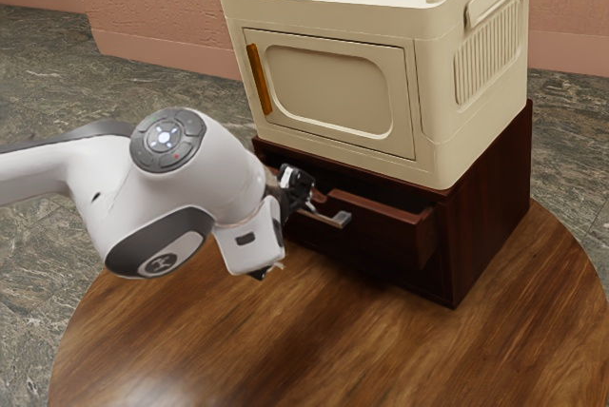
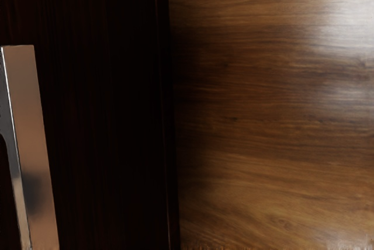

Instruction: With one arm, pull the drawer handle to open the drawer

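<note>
We have the drawer (image 1: 385, 239) partly open: its front stands out from the dark reddish-brown cabinet (image 1: 487, 205), and the top edge of one side wall shows behind the front, with a dark gap beside it. The handle (image 1: 335, 220), a pale metal bar, sticks out from the drawer front. Our gripper (image 1: 297, 188) is right by the handle, near the end that lies toward the exterior view's left, and we cannot make out whether it touches the bar. We cannot tell whether our fingers are released, clenched or grasping the handle.

Our arm (image 1: 162, 193) comes in from the exterior view's left, with the hand low in front of the cabinet. In the wrist view we see the handle's flat, shiny face against the dark drawer front, and past the front's edge the wood grain of the surface.

The cabinet sits on the round wooden surface (image 1: 314, 359). On top of it rests a cream-coloured box (image 1: 476, 117) with raised rails, a slotted side panel and a closed door (image 1: 324, 93) bearing an upright orange handle (image 1: 259, 79). Around us are a grey marbled floor (image 1: 48, 74) and a pink wall (image 1: 162, 8).
</note>
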{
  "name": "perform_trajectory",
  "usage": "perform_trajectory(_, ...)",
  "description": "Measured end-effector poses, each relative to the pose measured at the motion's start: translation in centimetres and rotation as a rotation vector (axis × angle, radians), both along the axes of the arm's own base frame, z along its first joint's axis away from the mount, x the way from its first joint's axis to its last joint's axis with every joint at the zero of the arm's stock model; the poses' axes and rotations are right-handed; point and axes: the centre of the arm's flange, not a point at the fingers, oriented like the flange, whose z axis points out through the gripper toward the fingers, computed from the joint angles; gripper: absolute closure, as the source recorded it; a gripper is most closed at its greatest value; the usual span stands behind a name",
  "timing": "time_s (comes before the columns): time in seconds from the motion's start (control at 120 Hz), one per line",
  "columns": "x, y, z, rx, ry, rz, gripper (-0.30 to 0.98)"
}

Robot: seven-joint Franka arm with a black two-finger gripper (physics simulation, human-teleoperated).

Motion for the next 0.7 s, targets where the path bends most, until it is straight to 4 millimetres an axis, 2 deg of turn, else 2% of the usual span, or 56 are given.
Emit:
perform_trajectory(0.4, -3.8, 0.5, -0.5, -0.028, 0.028, -0.010, 0.00)
perform_trajectory(0.7, -5.6, 1.0, -0.4, -0.029, 0.059, 0.000, -0.01)
